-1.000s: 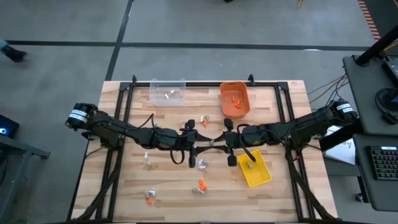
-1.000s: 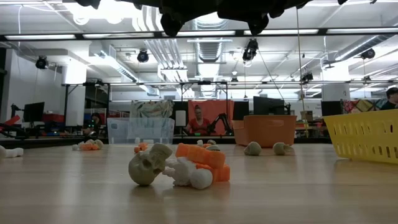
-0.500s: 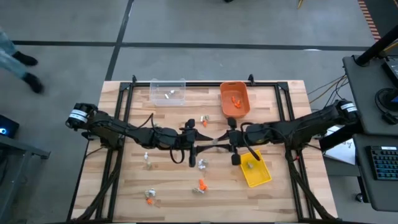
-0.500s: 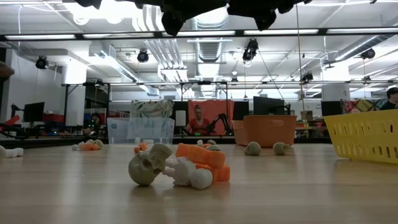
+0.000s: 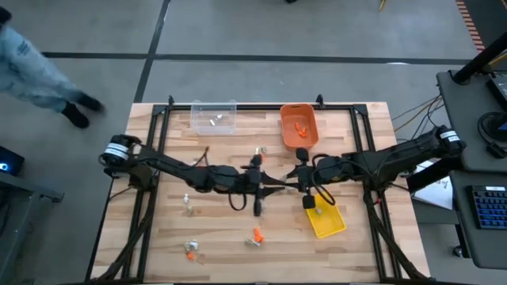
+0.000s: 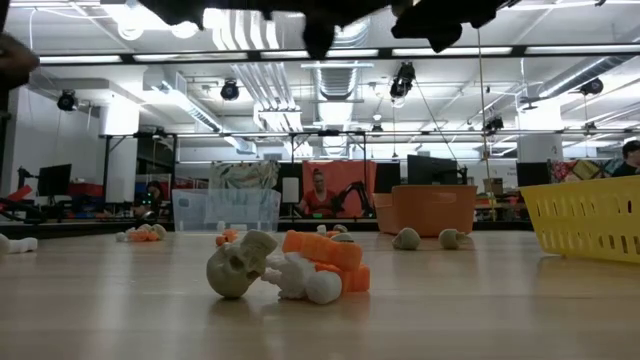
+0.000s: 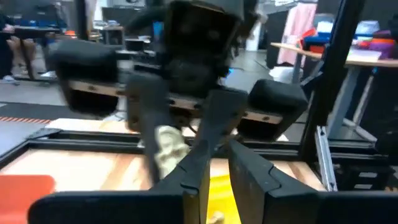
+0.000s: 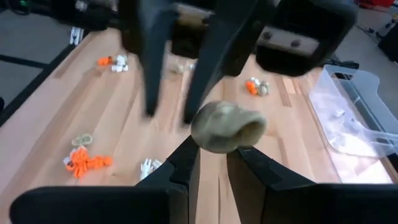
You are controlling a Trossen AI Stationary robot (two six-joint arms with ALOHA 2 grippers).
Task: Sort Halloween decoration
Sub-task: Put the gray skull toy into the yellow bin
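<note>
**Skull in the grip, yellow bin just below**

Right tool (image 8: 214, 150) clamped on a tan-grey skull (image 8: 227, 127), carried clear above the surface (image 5: 372, 237) near the middle, just by the far-left corner of the yellow bin (image 5: 329, 222). Held pinched from the side, most likely so it can drop freely into that bin once released.

Left tool (image 7: 219, 167) brought in to the middle as well, just left of the right one and facing it. Whether open or closed: cannot tell. Nothing seen in its grasp.

Orange bin (image 5: 299, 127) and clear bin (image 5: 214, 116) parked along the far edge, each already with a few pieces inside, apparently one colour to a bin.

Loose trinkets (image 5: 256, 235) scattered over the near and left parts of the surface, well apart from the bins, waiting for pickup.
</note>
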